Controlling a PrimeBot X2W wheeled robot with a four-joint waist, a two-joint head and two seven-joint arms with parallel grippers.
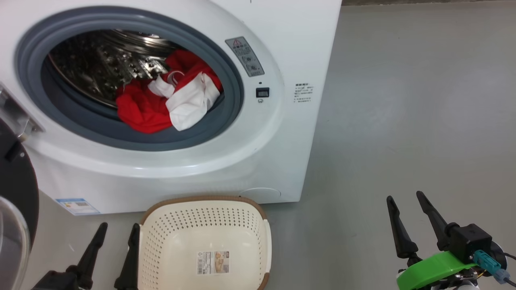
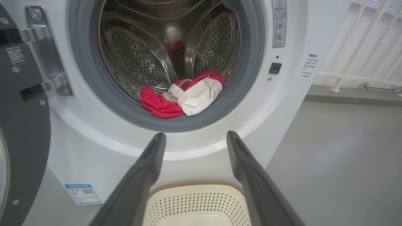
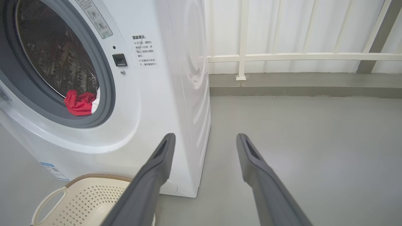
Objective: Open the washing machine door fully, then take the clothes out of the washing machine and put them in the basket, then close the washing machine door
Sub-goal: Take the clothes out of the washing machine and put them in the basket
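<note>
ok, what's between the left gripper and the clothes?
Left wrist view: ahead of the open left gripper, just the washing machine front and its grey gasket lip, then the clothes.

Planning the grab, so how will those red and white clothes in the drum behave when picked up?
Probably floppy: the clothes lie crumpled in folds, so they should sag and drape from a grip. Likely light, being a small heap. A trailing end may drag over the grey gasket they lie against.

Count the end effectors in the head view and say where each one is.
2. The left end effector is at lower left, open, beside the basket. The right end effector is at lower right, open, apart from the washing machine.
</note>
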